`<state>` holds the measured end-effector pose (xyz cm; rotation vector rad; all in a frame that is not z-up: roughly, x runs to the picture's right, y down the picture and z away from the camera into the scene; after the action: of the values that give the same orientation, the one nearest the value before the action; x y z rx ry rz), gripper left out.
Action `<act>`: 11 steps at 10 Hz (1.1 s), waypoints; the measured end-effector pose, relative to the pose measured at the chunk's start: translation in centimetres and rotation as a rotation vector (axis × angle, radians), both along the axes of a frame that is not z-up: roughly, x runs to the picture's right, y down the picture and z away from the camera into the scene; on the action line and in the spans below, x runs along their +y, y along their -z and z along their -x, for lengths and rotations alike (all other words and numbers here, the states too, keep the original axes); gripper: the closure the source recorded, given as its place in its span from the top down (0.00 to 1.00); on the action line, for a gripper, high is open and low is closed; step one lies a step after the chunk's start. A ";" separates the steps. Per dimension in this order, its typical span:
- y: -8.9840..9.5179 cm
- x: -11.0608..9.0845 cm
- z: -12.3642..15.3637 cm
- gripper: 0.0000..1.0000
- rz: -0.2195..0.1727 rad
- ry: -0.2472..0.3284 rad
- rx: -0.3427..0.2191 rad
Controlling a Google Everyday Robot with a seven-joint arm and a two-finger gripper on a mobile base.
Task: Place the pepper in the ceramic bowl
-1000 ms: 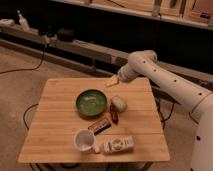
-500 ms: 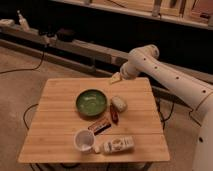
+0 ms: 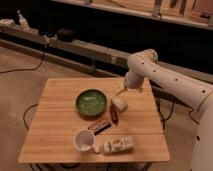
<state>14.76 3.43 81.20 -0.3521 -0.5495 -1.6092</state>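
Over the last second I see the gripper [image 3: 121, 92] drift sideways. The ceramic bowl [image 3: 91, 103] now sits off to one side of the jaws, and the pale beige lump [image 3: 119, 104] is just beneath them.

Dim warm light, end effector [image 3: 121, 92] above table [image 3: 55, 131]

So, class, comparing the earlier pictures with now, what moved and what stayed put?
The gripper has moved right in view, now hovering just above the pale beige lump, near the slim dark red-brown pepper. Nothing was taken hold of. The glossy dark green ceramic bowl, pepper, lump and white mug stayed put.
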 end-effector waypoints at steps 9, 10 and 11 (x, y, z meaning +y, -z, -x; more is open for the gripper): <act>-2.5 2.2 4.8 0.80 0.010 -0.132 0.008; -2.7 3.3 4.2 0.80 0.038 -0.135 0.036; -2.6 5.1 3.2 0.80 0.087 -0.133 0.097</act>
<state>11.60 8.50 83.84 -0.4471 -0.5584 -1.4356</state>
